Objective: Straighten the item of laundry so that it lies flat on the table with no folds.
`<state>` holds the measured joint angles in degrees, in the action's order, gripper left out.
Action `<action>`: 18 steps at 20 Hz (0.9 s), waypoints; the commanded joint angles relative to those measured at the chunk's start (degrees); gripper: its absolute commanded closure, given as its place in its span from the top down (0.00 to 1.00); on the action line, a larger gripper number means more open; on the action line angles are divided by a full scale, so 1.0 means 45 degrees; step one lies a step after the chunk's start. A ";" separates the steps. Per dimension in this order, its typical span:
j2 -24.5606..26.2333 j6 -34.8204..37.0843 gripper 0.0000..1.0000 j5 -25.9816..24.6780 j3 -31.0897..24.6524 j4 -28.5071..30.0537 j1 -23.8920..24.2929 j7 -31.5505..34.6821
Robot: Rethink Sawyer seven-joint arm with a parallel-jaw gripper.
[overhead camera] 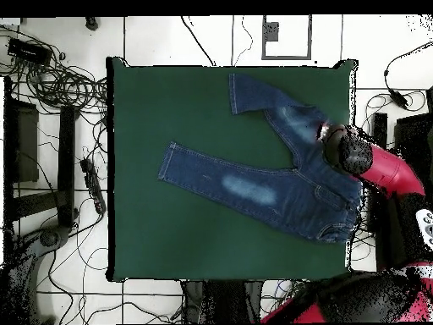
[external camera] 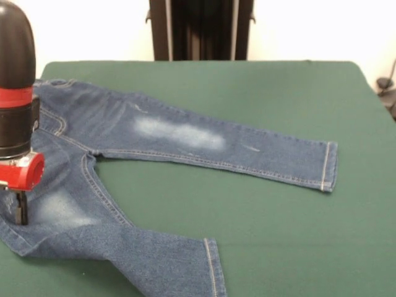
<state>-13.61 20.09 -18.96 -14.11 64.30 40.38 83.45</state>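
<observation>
— What lies nearest?

— A leg of the jeans (external camera: 185, 263), spread across the green table (external camera: 260, 210) with the waist near its corner, legs splayed, largely flat.

— What remains?

— Perhaps slight rumpling under the claw (external camera: 20, 207); whether it grips cloth, I cannot tell. No readable labels.

The Sawyer arm (external camera: 15, 80) has a rounded black cylindrical housing with 1 red band. Below it sits a red collar, then the dark, narrow gripper (external camera: 21, 207). Overhead, its link is glossy red.
</observation>
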 commanded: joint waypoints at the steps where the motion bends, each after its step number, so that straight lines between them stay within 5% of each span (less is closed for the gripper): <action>1: 0.1729 0.0044 1.00 -0.0822 -0.3950 0.0687 -0.0055 -0.3002; 18: 0.0657 0.4520 1.00 -0.1303 -0.3195 0.0281 -0.0744 -0.2860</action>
<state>-13.04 28.36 -23.92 -21.42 61.84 42.90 83.39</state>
